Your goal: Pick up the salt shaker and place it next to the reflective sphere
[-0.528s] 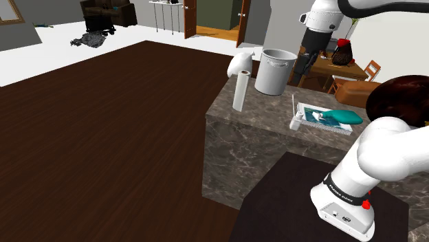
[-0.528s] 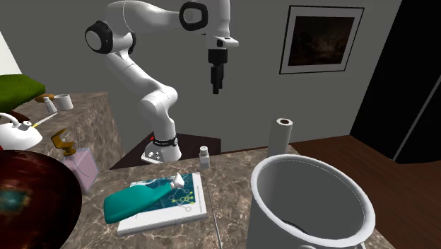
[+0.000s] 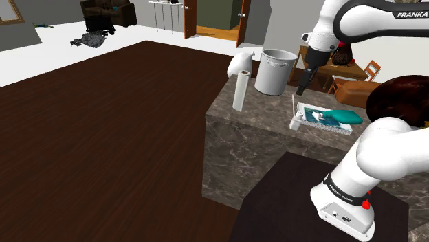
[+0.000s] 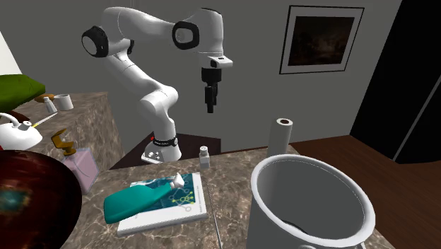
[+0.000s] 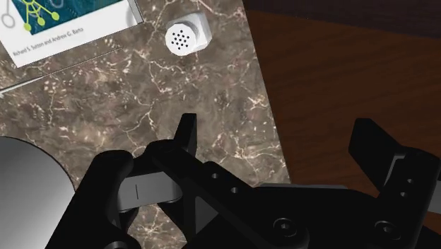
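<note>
Looking along the wrist camera, I see the gripper (image 5: 275, 127) with its two black fingers spread wide apart and nothing between them; it has hold of nothing. It hangs in the air above the marble counter (image 5: 212, 106), fingers pointing down, near the counter's edge where the dark wood floor (image 5: 339, 64) begins.

The salt shaker (image 5: 185, 37) is small and white, and I can see the holes in its top. It stands upright on the counter, just beside a corner of the book (image 5: 63, 21) and ahead of the fingertips.

From the shoulder view, the gripper (image 3: 302, 86) sits between the grey pot (image 3: 275, 71) and the book (image 3: 313, 115), well above the shaker (image 3: 294, 124), which stands at the counter's near edge. A teal object (image 3: 342, 116) lies on the book. The dark glossy sphere (image 3: 395, 93) is at that view's right, well apart from the shaker, with the book between them. A paper towel roll (image 3: 240, 91) stands at the counter's left corner.
</note>
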`<move>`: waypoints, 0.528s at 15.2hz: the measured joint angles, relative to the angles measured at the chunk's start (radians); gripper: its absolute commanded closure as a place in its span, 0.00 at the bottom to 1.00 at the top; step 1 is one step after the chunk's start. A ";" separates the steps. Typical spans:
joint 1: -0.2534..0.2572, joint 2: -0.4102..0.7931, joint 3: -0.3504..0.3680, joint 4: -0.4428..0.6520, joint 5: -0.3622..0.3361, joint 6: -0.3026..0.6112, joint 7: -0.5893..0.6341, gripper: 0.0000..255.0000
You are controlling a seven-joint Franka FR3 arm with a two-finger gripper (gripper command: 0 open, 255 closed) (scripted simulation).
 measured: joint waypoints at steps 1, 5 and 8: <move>-0.005 0.000 -0.020 -0.027 -0.012 0.028 -0.019 0.00; -0.037 0.018 -0.117 -0.115 -0.074 0.141 -0.113 0.00; -0.061 0.037 -0.187 -0.167 -0.118 0.218 -0.180 0.00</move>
